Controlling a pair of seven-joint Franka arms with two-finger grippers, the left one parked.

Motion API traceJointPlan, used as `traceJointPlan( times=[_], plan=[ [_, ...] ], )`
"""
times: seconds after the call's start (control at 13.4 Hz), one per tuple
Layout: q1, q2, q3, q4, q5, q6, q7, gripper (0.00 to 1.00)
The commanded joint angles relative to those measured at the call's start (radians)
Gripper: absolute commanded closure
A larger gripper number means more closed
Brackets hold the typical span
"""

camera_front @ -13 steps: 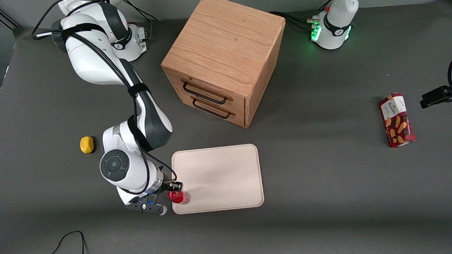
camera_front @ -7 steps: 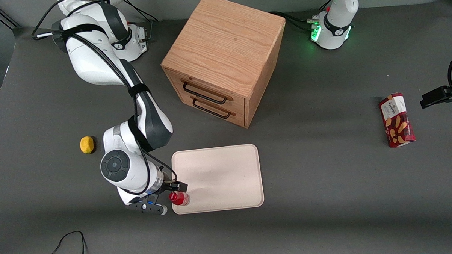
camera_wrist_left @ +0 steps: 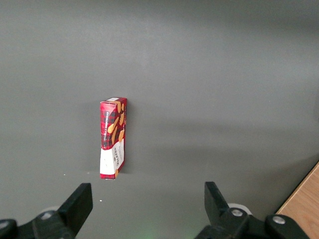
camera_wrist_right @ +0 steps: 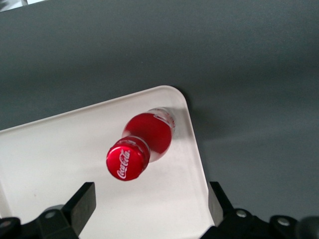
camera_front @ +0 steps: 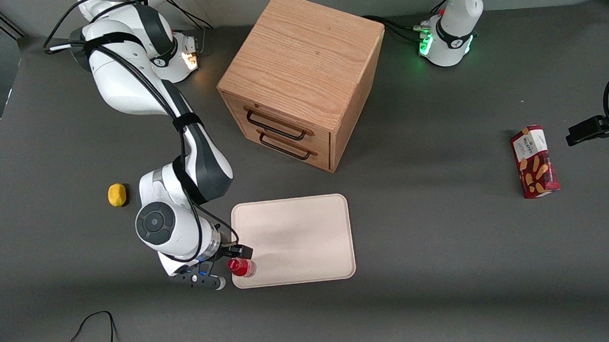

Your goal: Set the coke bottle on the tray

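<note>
The coke bottle [camera_front: 241, 267] [camera_wrist_right: 142, 142], small and red with a red cap, stands upright on the tray [camera_front: 296, 237] [camera_wrist_right: 60, 159]. It sits just inside the tray corner nearest the front camera, at the working arm's end. My right gripper [camera_front: 235, 252] [camera_wrist_right: 149, 209] hovers a little above the bottle, slightly farther from the front camera. It is open: the black fingers [camera_wrist_right: 82, 204] stand wide apart with the bottle just below the gap between them, and neither touches the bottle. One finger hangs over the tray and the other just outside its rim.
A wooden two-drawer cabinet [camera_front: 301, 80] stands farther from the front camera than the tray. A yellow lemon [camera_front: 116, 194] lies beside the working arm. A red biscuit box [camera_front: 534, 161] [camera_wrist_left: 113, 137] lies toward the parked arm's end. A black cable [camera_front: 94, 325] loops at the table's front edge.
The gripper has let go of the bottle: its fingers have spread and pulled slightly away. The bottle stays standing on the tray corner.
</note>
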Motion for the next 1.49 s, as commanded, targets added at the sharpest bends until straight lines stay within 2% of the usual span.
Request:
traceJointPlan(
  times=[0.0, 0.22, 0.52, 0.6, 0.97, 1.12, 1.42],
  plan=[
    [0.000, 0.011, 0.000, 0.030, 0.014, -0.004, 0.019, 0.00],
    [0.001, -0.004, 0.000, 0.028, 0.013, -0.031, 0.018, 0.00],
    [-0.003, -0.094, -0.007, -0.017, 0.017, -0.173, 0.007, 0.00],
    [-0.016, -0.160, -0.007, -0.094, 0.023, -0.212, -0.004, 0.00],
    [-0.072, -0.503, -0.032, -0.502, 0.023, -0.211, -0.212, 0.00],
    [-0.079, -0.646, -0.090, -0.650, 0.023, -0.218, -0.340, 0.00],
    [-0.074, -0.872, -0.165, -0.859, 0.002, -0.218, -0.429, 0.00]
  ],
)
